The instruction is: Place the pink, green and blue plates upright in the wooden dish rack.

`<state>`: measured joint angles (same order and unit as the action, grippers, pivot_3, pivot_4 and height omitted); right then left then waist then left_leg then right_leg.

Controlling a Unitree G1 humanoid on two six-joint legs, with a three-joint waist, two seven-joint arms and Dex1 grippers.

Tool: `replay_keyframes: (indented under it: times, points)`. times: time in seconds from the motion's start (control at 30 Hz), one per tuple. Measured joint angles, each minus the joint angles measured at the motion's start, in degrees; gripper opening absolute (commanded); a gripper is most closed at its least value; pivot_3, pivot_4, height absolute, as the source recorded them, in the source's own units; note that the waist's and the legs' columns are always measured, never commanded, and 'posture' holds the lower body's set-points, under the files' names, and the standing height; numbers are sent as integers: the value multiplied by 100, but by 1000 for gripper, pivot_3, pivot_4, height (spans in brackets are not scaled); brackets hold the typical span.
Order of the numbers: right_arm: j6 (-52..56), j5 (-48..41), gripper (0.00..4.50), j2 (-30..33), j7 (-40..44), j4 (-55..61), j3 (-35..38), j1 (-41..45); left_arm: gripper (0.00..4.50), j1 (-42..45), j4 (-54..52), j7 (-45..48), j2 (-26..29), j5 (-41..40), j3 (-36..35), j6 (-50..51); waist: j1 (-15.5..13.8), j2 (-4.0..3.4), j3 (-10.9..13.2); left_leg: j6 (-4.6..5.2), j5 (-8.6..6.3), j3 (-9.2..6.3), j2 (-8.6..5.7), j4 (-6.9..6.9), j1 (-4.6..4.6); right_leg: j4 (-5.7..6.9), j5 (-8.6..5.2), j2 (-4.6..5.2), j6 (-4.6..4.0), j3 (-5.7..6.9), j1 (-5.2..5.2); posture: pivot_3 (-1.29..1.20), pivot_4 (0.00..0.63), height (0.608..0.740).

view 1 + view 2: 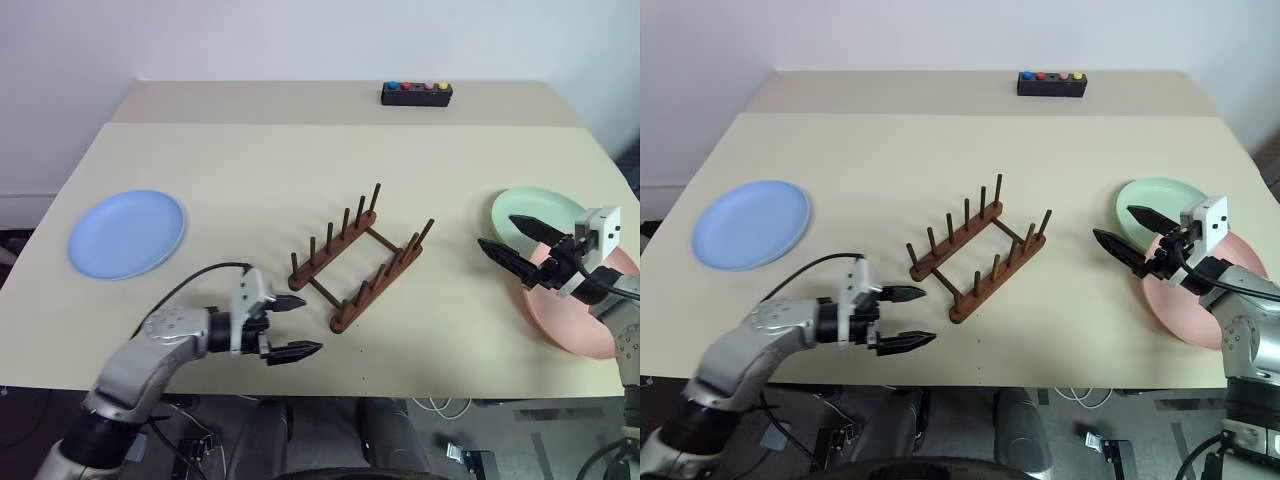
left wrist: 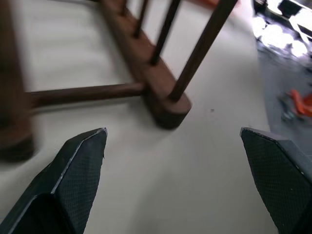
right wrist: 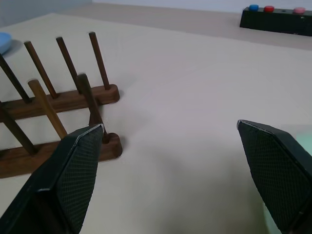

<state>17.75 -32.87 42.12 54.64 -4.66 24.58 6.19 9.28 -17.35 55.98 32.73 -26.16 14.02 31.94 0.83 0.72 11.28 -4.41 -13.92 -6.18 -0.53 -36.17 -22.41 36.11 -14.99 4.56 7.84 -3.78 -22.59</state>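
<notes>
Plates lie flat on the table (image 1: 250,150), none yet in the wooden dish rack (image 1: 360,262), which sits empty at the centre of the frame with its pegs upright. The blue plate (image 1: 126,233) rests alone at the left; the green plate (image 1: 535,212) and the pink plate (image 1: 580,310) sit at the right edge, the pink one overlapping the green one's near rim. A small black box with coloured buttons (image 1: 416,93) stands at the top, well apart from the rest.

The left gripper (image 1: 294,326) hovers low just beside the rack's near end, fingers spread wide and holding nothing, perhaps placed to steady the rack. The right gripper (image 1: 517,244) hangs above the green and pink plates, also wide open and empty, probably lined up to take one of them.
</notes>
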Motion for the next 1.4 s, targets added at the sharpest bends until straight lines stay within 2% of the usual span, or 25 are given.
replay_keyframes:
  times: [0.2,0.33,0.43,0.67,0.7,1.03,1.13,1.3,1.4]
  points:
    - [50,-12,4467,-131,-225,268,88,-236,4500,640,556,97,-492,360,553,-178,25,-13,-7,0,0,1,0,-1,2,1,2,-1,4,0,0,0,150,734]
    - [50,-34,4467,-217,-337,430,96,-297,4500,730,788,-129,-735,674,650,-450,11,-13,-7,0,0,0,0,-2,2,0,2,0,5,-1,2,0,150,734]
    - [50,-60,4500,-259,-414,483,96,-304,3653,737,876,-300,-829,827,646,-613,10,-13,-7,0,0,0,0,-3,2,1,2,0,4,-1,2,0,150,734]
    - [48,-62,4500,-315,-490,508,96,-313,176,757,1074,-643,-890,1095,479,-773,12,-13,-7,0,0,0,0,-3,2,1,3,0,5,0,2,0,150,734]
    - [48,-62,4500,-318,-490,508,95,-309,75,757,1090,-649,-882,1113,472,-783,11,-14,-7,0,0,0,0,-3,2,1,3,0,5,-1,2,0,150,734]
    - [39,-56,4500,-374,-513,507,32,-212,75,777,1369,-701,-624,1297,189,-1263,25,-14,-8,0,0,0,0,-1,5,3,3,-1,5,0,2,0,150,734]
    - [35,-55,4500,-388,-520,507,10,-212,894,781,1404,-552,-620,1263,123,-1272,19,-14,-8,0,0,0,0,-1,3,1,3,0,6,0,2,0,150,734]
    - [29,-56,4500,-405,-532,512,7,-223,3348,1002,1698,-598,-964,1315,125,-1286,-8,-14,-8,0,0,-2,-1,-6,3,1,5,0,9,0,5,0,150,734]
    - [22,-55,4500,-425,-549,513,9,-247,3348,1209,1958,-622,-1222,1310,121,-1256,0,-14,-8,0,0,-2,-1,-4,3,2,5,0,10,0,4,0,150,734]
